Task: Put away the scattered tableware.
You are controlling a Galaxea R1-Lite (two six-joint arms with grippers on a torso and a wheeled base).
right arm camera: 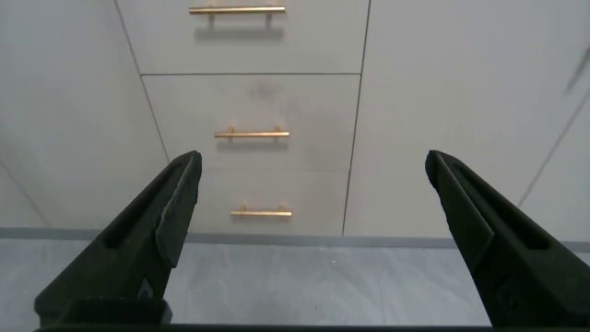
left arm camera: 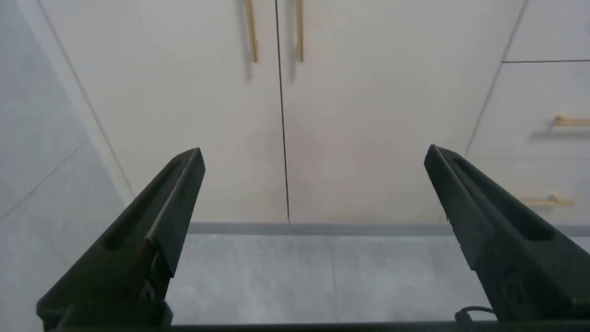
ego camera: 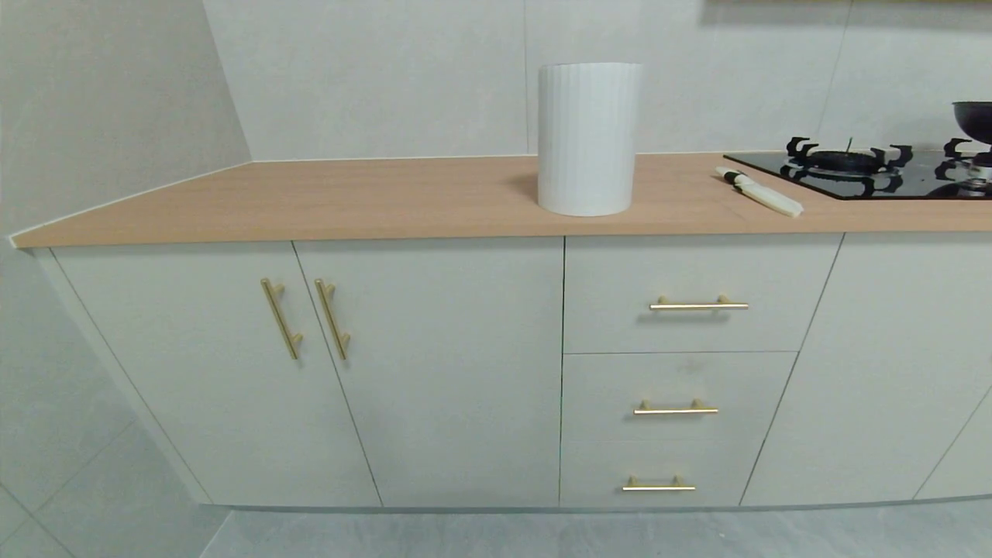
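One long run of pale cabinets [ego camera: 449, 372] fills the wall in front of me, topped by a wood-look worktop [ego camera: 349, 198] that runs off to the right. At that right end a black glass hob [ego camera: 914, 182] is set into it, cut off by the edge, with a dark pan [ego camera: 975, 118] on it that is only partly in sight. A tall white ribbed canister [ego camera: 587, 139] stands upright mid-counter; from here I can't see into it. Down low, the left gripper [left arm camera: 313, 159] faces the double doors [left arm camera: 286, 101], its fingers spread wide with nothing between them. The right gripper [right arm camera: 312, 161] faces the stack of drawers [right arm camera: 249, 111], just as wide and also empty. Smallest is the cream knife [ego camera: 758, 191] with a dark band, lying flat on the worktop between canister and hob, just beside the hob's front corner.
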